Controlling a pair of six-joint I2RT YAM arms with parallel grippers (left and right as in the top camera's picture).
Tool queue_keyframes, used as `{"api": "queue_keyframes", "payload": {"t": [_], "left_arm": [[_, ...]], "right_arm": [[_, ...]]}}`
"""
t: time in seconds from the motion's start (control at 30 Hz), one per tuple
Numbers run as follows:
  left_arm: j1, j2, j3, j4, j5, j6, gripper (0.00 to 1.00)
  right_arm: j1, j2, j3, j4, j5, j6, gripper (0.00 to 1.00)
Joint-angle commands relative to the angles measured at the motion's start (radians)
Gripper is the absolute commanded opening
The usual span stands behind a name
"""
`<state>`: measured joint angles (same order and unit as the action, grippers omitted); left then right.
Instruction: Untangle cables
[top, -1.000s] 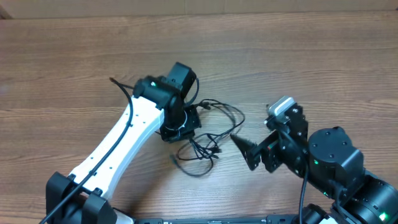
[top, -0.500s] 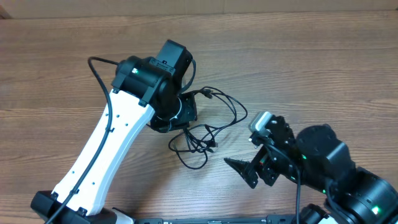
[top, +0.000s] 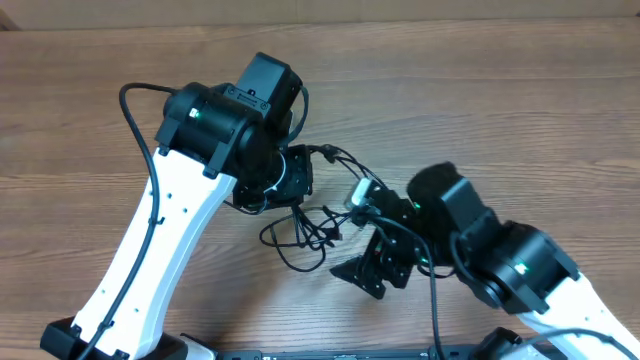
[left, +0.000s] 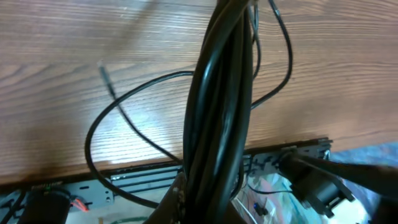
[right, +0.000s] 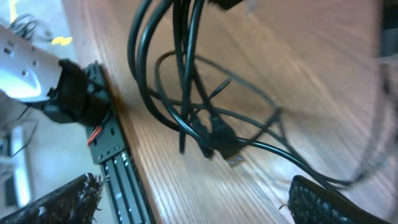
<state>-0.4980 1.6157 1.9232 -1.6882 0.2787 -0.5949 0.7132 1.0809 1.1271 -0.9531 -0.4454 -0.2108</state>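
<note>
Tangle lifted, second grip pending
Left claw (top: 290, 185) clamps the cables (right: 211, 135), knot trailing below it; right claw (top: 362, 272), spread apart, should next pinch one strand just ahead.

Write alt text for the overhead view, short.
A loose tangle of thin black cables hangs from the left hand above a wooden table, with a robot hand at each side. The left hand covers the tangle's upper left edge. The right hand, open, sits just off its lower right.
</note>
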Motion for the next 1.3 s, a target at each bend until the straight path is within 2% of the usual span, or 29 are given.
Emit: {"api": "queue_keyframes", "payload": {"t": [0.0, 0.13, 0.3, 0.37, 0.4, 0.83, 0.87, 0.9, 1.03, 1.13, 1.27], "left_arm": [[-0.006, -0.042, 0.048, -0.002, 0.062, 0.035, 0.09], [-0.006, -0.054, 0.075, -0.002, 0.116, 0.038, 0.11], [-0.006, -0.074, 0.099, -0.001, 0.167, 0.039, 0.12], [-0.007, -0.085, 0.101, -0.001, 0.167, 0.039, 0.13], [-0.007, -0.09, 0.101, -0.002, 0.167, 0.039, 0.13], [-0.006, -0.105, 0.101, -0.001, 0.166, 0.039, 0.16], [-0.006, -0.105, 0.101, -0.001, 0.165, 0.04, 0.17], [-0.006, -0.105, 0.101, -0.002, 0.158, 0.052, 0.21], [-0.006, -0.105, 0.101, -0.002, 0.113, 0.068, 0.4], [-0.006, -0.105, 0.101, -0.002, 0.076, 0.063, 0.45], [-0.006, -0.105, 0.101, -0.002, 0.05, 0.04, 0.53]], "right_arm": [[-0.003, 0.024, 0.011, 0.014, -0.057, -0.056, 0.91], [-0.003, 0.029, 0.011, 0.05, -0.057, -0.061, 0.86], [-0.003, 0.029, 0.011, 0.103, -0.057, -0.06, 0.85], [-0.003, 0.029, 0.011, 0.122, -0.057, -0.06, 0.72], [-0.003, 0.029, 0.011, 0.13, -0.058, -0.059, 0.7], [-0.003, 0.029, 0.011, 0.163, -0.132, -0.051, 0.7], [-0.003, 0.029, 0.011, 0.159, -0.121, -0.048, 0.7], [-0.003, 0.029, 0.011, 0.151, -0.079, -0.034, 0.75], [-0.003, 0.029, 0.011, 0.143, 0.146, 0.084, 0.78], [-0.003, 0.028, 0.011, 0.14, 0.294, 0.169, 0.8], [-0.003, 0.027, 0.011, 0.127, 0.267, 0.181, 0.84]]}}
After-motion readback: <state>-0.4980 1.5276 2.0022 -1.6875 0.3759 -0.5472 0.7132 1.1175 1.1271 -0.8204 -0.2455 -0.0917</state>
